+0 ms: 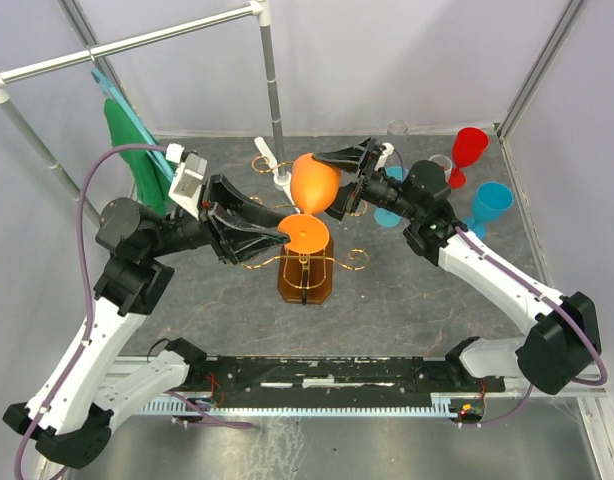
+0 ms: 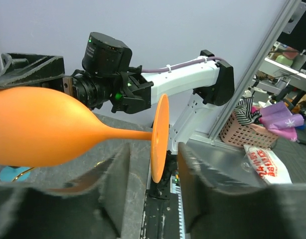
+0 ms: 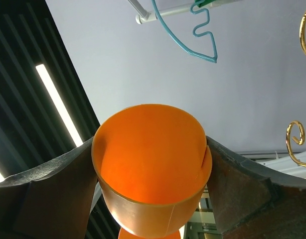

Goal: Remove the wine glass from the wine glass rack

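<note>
R gripper (image 3: 150, 154) pinches the orange wine glass (image 1: 314, 180) by its bowl, prob. to carry it alone, since L gripper (image 2: 154, 167) stands spread round the foot w/ gaps both sides, apparently touching nothing; glass lies sideways just above the wine glass rack (image 1: 307, 285), both arms reaching inward from opposite sides.

Left gripper (image 2: 154, 159) agape, right gripper (image 3: 150, 149) clamped

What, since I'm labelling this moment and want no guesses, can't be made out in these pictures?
Top view: the middle of the wine glass rack, covered by the orange wine glass and the left gripper.
Left wrist view: the glass's rim, cut off by the left edge.
Right wrist view: its stem, hidden behind the bowl in the right gripper.
</note>
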